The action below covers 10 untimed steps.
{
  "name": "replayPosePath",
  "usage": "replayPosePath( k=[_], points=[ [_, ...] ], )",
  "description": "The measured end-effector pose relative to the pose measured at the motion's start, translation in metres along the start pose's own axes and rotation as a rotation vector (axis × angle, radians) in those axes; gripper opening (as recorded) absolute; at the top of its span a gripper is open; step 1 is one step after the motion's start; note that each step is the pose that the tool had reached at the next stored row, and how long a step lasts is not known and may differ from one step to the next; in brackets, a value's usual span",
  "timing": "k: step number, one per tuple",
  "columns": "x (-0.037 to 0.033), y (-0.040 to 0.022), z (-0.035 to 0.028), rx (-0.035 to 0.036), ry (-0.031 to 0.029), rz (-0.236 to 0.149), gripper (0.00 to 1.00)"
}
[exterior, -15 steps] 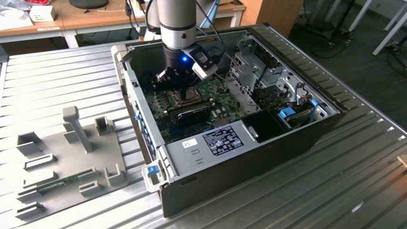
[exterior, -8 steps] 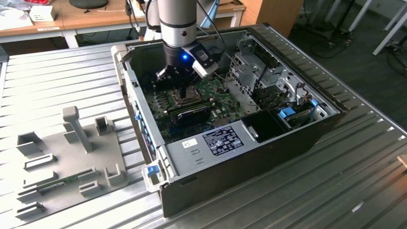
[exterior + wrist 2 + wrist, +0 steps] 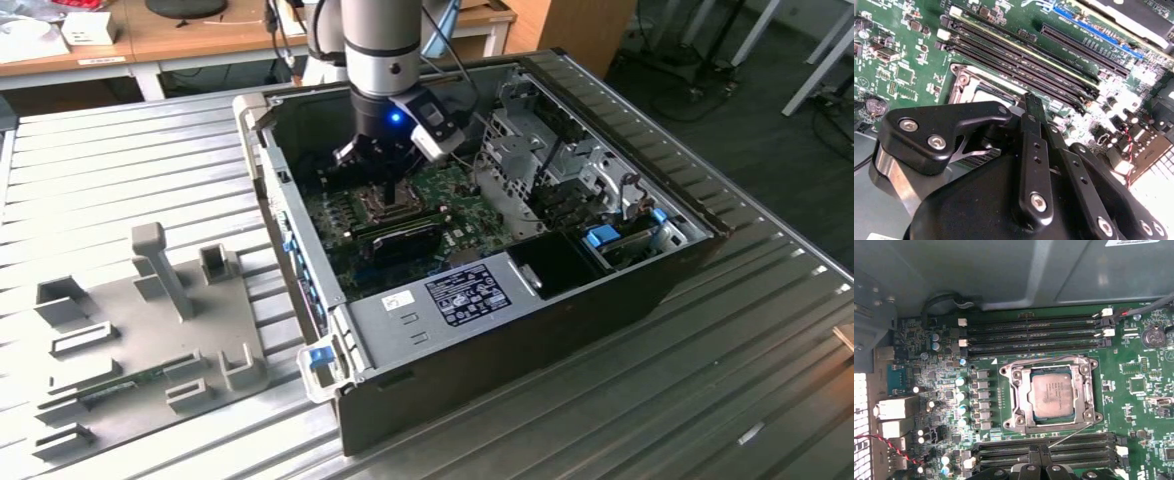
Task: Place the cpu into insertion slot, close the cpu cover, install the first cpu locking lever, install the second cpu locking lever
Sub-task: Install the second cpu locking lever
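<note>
In the first wrist view the gripper (image 3: 1040,454) hangs nearest, its fingers pressed together and holding nothing, tips over the memory slots (image 3: 1046,450) at six o'clock of the slot (image 3: 1052,395). A thin lever (image 3: 1070,435) runs from the tips toward the slot's rim. The cpu (image 3: 1052,395) lies seated in the slot, the cover (image 3: 1021,392) closed around it. Beyond, more memory slots (image 3: 1034,332) cross the board (image 3: 1134,385).

In the second wrist view the claw (image 3: 1030,112) hides most of the insertion slot (image 3: 985,89), perhaps its levers too.
</note>
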<state>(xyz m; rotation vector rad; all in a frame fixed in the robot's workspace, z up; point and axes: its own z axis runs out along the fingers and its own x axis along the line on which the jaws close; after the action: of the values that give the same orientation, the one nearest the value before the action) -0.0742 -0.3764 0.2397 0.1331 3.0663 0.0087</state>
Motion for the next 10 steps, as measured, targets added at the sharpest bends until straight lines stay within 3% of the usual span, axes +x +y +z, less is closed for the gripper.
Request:
replayPosePath(
  k=[4,10],
  points=[
    [-0.0008,0.0001,-0.0062,0.0001,0.0033,0.000,0.11],
    [-0.0026,0.0002,-0.0076,0.0010,0.0115,0.000,0.11]
  ],
)
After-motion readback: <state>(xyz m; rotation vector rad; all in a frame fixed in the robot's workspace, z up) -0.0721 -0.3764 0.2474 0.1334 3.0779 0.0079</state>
